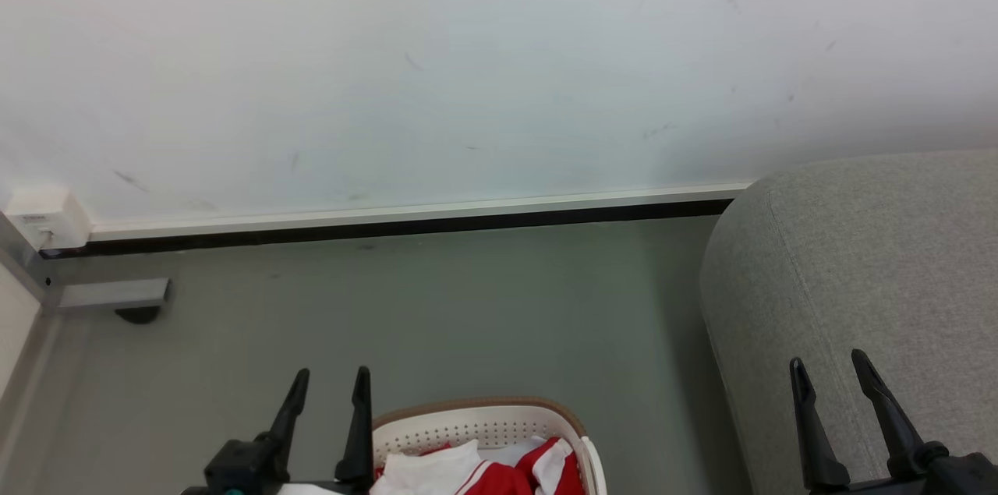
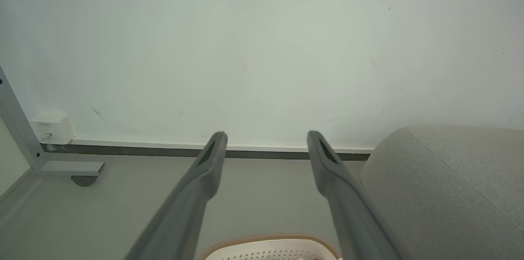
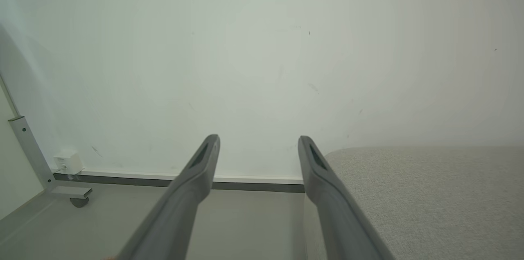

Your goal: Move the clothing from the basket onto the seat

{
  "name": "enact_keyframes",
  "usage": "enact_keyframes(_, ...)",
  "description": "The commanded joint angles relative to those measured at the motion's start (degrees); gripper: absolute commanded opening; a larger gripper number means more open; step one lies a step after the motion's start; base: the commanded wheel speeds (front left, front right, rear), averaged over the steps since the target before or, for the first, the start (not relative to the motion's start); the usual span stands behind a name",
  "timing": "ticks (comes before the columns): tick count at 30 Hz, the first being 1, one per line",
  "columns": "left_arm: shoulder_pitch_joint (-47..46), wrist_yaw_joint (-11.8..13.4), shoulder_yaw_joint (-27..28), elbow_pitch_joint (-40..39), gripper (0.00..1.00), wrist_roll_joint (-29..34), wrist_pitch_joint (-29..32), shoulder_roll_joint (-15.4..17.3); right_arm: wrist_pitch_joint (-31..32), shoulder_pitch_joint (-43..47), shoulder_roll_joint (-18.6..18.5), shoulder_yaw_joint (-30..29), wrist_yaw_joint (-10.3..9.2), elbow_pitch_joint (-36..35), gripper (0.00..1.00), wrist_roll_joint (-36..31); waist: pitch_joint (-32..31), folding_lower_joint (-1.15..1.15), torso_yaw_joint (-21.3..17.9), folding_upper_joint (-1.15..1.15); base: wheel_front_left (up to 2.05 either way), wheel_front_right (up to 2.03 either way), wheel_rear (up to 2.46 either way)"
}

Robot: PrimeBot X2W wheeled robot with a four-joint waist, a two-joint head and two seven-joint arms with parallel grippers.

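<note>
- Left gripper point(image 1: 330, 386), spread and empty: the laundry basket's point(image 1: 475, 421) red clothing point(image 1: 499, 475) lies just right of it and lower, so this arm is nearer.
- Right gripper point(image 1: 828, 378), spread and empty, is at the grey seat's point(image 1: 858, 245) edge.

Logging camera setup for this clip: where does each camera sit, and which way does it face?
Head view: on the head, facing forward and down at the basket, clothing and seat; left gripper and right gripper open at the bottom.
Left wrist view: on the left wrist, facing the wall along its own fingers.
Right wrist view: on the right wrist, likewise, along its fingers.
All share the wall and seat.
</note>
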Motion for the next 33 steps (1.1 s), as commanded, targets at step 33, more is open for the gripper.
enact_keyframes(33,-8.8,-3.9,-7.6,16.6,1.0,4.4,0.0,0.4,-0.1,-5.1,0.3,0.3,-0.12,-2.1,1.0,0.1,10.0,0.0,-5.2,0.0,0.0,0.0,0.0)
